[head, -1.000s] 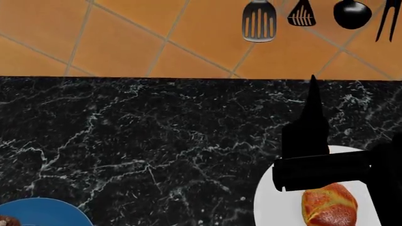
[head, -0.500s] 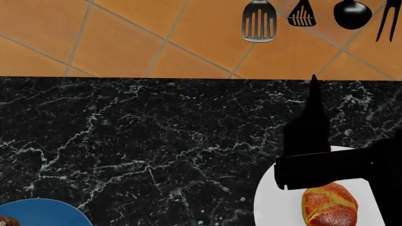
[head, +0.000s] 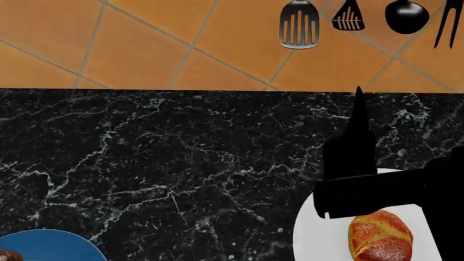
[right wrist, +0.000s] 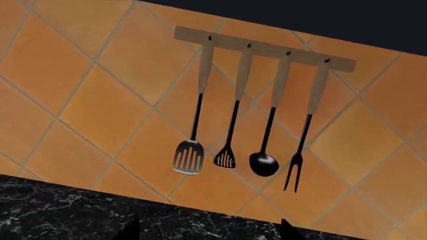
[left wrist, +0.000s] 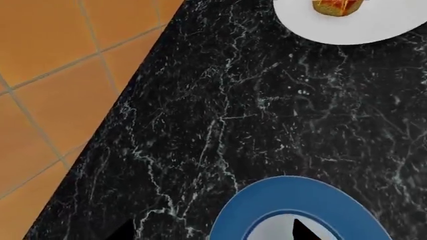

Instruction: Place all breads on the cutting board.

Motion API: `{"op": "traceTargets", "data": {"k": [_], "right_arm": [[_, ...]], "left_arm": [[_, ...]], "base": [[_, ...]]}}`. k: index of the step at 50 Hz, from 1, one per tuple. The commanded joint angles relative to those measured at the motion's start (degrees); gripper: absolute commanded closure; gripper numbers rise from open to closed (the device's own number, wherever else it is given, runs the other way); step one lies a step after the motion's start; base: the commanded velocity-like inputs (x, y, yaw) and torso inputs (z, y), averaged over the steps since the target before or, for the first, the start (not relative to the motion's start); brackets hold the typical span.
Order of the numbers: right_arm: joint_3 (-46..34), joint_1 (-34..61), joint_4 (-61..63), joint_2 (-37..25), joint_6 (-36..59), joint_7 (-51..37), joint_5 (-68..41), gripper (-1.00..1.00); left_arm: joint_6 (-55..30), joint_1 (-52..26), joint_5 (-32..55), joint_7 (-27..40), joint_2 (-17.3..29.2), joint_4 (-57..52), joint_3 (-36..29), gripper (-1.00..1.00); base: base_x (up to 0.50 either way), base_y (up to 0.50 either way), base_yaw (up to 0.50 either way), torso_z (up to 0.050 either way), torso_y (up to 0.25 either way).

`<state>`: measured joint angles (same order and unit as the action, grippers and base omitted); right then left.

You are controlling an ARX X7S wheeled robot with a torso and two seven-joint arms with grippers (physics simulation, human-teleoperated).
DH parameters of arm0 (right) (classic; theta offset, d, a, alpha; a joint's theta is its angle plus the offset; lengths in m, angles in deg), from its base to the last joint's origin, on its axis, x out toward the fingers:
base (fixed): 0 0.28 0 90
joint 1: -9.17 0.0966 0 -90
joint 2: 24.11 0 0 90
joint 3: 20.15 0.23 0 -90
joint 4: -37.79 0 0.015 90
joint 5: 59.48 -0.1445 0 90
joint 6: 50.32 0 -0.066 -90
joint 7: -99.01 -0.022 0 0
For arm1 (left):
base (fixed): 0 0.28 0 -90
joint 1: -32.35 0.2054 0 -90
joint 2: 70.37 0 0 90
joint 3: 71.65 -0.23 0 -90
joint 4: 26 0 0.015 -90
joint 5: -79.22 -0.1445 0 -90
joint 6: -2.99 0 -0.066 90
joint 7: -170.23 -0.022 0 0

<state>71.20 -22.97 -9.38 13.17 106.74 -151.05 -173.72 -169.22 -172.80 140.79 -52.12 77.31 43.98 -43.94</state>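
Golden roll (head: 380, 236) sits on the white plate (head: 319, 239), its long axis running toward the robot, just beneath the right gripper (head: 357, 109); jaws spread, empty, pointing past it, wallward.

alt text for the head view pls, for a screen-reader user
A golden-orange bread roll sits on a round white plate at the lower right of a black marble counter, with the robot's black right arm reaching over the plate's far side. A blue-rimmed plate shows at the lower left corner, and black utensils hang on the orange tiled wall behind.
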Motion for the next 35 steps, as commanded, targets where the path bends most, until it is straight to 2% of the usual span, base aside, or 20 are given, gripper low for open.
{"op": "traceTargets", "data": {"k": [1, 9, 22, 35], "right_arm": [[-1.8, 1.7, -0.2, -0.3, -0.4, -0.9, -0.8, -1.00], [-1.8, 1.5, 0.6, -0.9, -1.2, -1.6, -1.6, -1.00], [0.0, -1.1, 1.3, -1.0, -1.5, -0.2, -0.2, -1.00], [1.1, -3.5, 2.1, 0.0, -1.4, 1.6, 2.3, -1.00]], "left_arm": [[0.7, -1.5, -2.5, -9.1, 1.3, -3.3, -6.0, -1.00], [0.0, -3.0, -2.4, -14.1, 4.8, -9.7, -9.1, -1.00], [0.0, -4.2, -6.8, -17.1, 7.6, -11.8, -13.6, -1.00], [1.3, -0.2, -8.7, -13.6, 8.1, -8.7, -15.4, -1.00]], "base": [[0.00, 0.00, 0.00, 0.000, 0.000], [0.00, 0.00, 0.00, 0.000, 0.000], [0.00, 0.00, 0.00, 0.000, 0.000], [0.00, 0.00, 0.00, 0.000, 0.000]]}}
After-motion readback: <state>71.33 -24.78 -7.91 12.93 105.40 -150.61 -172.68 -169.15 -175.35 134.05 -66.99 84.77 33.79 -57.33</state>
